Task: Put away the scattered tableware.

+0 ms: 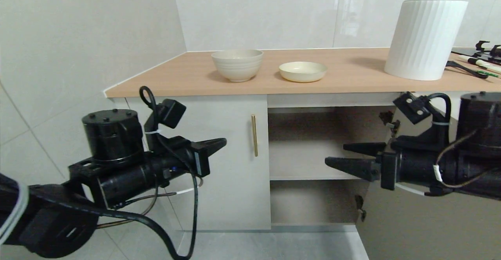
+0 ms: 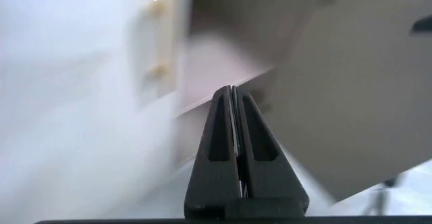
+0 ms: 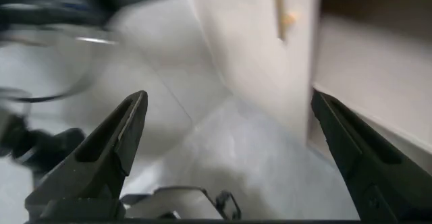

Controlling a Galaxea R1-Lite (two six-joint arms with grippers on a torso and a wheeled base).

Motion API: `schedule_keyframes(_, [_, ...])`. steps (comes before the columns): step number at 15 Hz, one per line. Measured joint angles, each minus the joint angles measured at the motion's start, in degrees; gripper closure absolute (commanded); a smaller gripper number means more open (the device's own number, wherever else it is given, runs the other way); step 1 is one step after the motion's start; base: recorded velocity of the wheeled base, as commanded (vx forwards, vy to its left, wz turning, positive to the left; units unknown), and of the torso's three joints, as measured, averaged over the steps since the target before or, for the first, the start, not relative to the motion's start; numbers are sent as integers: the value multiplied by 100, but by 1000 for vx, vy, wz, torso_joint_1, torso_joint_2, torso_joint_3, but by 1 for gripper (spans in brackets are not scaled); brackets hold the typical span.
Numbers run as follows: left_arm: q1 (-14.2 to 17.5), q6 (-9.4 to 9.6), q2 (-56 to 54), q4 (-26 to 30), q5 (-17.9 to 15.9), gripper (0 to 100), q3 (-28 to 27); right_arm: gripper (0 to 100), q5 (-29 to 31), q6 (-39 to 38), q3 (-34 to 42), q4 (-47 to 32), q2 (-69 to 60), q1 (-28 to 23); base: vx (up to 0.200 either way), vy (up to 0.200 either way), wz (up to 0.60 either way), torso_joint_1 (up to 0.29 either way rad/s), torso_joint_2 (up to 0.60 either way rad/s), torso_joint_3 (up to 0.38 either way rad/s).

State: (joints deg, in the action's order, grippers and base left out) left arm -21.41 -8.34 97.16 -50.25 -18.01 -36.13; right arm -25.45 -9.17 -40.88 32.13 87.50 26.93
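Observation:
A ribbed cream bowl [image 1: 237, 64] and a shallow pale yellow dish [image 1: 302, 71] stand side by side on the wooden countertop [image 1: 188, 76]. Below them the cabinet [image 1: 313, 158] stands with its right door swung open, showing bare shelves. My left gripper [image 1: 219, 142] hangs in front of the closed left door, below counter height, shut with nothing in it; in the left wrist view the left gripper [image 2: 233, 96] has its fingers pressed together. My right gripper [image 1: 338, 154] is open and empty in front of the open compartment; its fingers [image 3: 128, 126] stand spread wide apart.
A tall white ribbed container [image 1: 426, 38] stands on the counter's right. Markers and dark tools [image 1: 479, 62] lie at the far right. The closed left door has a brass handle [image 1: 254, 135]. The opened door [image 1: 426, 221] juts out on the right. Tiled walls close the left side.

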Motion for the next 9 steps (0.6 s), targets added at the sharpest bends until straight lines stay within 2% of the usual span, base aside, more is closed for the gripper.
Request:
schedule_keyframes(1, [219, 104, -347, 518, 20, 100, 44, 0, 505, 83, -503, -516, 150, 63, 0, 0, 0, 0, 0, 0])
schedule_keyframes(3, [581, 200, -929, 1413, 38, 100, 26, 0, 1731, 151, -890, -822, 351, 286, 0, 0, 0, 0, 0, 0])
schedule_keyframes(4, [689, 222, -1154, 1645, 38, 100, -57, 0, 1899, 158, -898, -896, 411, 388, 0, 0, 0, 0, 0, 0])
schedule_keyframes(5, [730, 238, -1320, 1754, 35, 0, -94, 0, 1916, 145, -914, -914, 400, 422, 0, 0, 0, 0, 0, 0])
schedule_keyframes(7, [766, 333, -1530, 2116, 28, 0, -204, 0, 1936, 123, -923, -1061, 221, 440, 0, 0, 0, 0, 0, 0])
schedule_keyframes(9, [779, 323, -1648, 2187, -22, 0, -304, 0, 1941, 126, -951, -1426, -7, 449, 0, 0, 0, 0, 0, 0])
